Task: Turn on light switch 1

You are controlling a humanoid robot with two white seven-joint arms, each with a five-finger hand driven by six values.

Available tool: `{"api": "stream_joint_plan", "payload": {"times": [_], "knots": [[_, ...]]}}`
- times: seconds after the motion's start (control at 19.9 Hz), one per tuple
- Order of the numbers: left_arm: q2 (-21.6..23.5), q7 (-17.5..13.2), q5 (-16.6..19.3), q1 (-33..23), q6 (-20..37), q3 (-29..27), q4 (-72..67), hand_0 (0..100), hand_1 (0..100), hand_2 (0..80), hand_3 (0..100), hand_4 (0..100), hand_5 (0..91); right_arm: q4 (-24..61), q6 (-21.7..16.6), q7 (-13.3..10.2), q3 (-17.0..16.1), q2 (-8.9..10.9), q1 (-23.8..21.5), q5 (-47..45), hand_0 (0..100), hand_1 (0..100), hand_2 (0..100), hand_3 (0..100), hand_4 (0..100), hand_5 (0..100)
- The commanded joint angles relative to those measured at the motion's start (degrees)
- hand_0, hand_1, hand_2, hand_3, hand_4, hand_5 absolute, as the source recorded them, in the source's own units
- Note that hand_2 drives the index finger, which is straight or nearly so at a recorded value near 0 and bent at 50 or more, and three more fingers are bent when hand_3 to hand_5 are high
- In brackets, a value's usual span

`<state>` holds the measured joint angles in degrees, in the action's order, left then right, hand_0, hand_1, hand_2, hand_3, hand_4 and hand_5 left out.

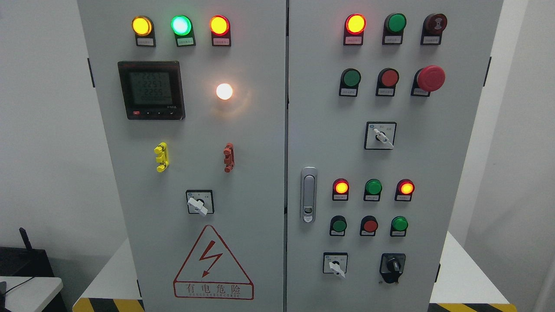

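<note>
Your view was filled by the grey cabinet (243, 130), its white lamp (224, 91) glowing above the rotary switch (199, 203); neither hand showed, so you couldn't tell their state.

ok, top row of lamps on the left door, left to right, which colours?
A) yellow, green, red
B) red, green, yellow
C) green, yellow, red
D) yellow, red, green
A: on the left door the top row reads yellow lamp, green lamp, red lamp, all lit. No robot hand is in view.
</note>
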<state>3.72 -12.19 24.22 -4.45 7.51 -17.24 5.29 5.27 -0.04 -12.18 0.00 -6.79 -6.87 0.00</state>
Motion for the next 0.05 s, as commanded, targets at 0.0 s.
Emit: {"api": "stream_joint_plan", "payload": {"times": [0.0], "knots": [[-1.7, 0.8, 0.6, 1.1, -0.1, 2.7, -6.3, 35, 0, 0.0, 0, 0, 0.0, 0.0, 0.0, 0.0, 1.3, 0.03, -0.1, 0.3, 12, 39, 0, 0, 0, 0]]}}
